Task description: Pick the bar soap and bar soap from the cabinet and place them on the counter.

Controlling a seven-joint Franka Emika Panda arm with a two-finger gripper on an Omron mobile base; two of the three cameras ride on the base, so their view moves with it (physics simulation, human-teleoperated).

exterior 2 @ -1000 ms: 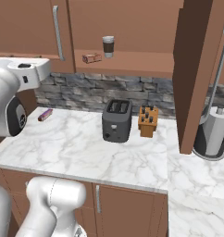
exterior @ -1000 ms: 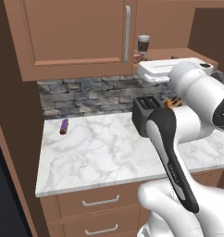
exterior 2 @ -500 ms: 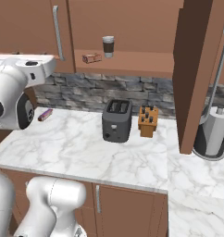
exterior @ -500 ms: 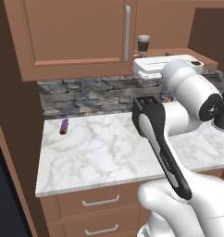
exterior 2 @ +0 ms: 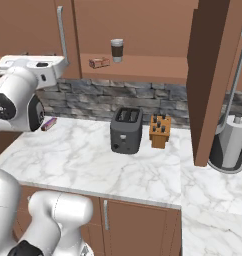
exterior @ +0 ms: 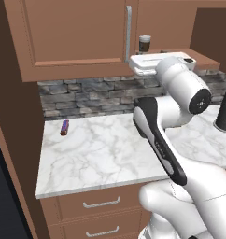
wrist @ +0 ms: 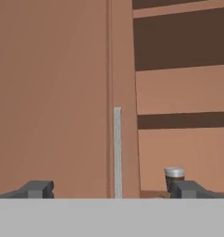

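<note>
Bar soap (exterior 2: 99, 63) – on cabinet (exterior 2: 158, 67) shelf | gripper (wrist: 111, 189) – jaws wide, empty

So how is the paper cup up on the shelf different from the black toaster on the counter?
The paper cup is small and slim; the toaster is much bigger and boxy. The cup is brown and white with a pale lid; the toaster is dark all over with two slots on top. The cup stands on the open cabinet shelf; the toaster sits lower, on the white marble counter. Both stand upright, and the hand touches neither.
</note>
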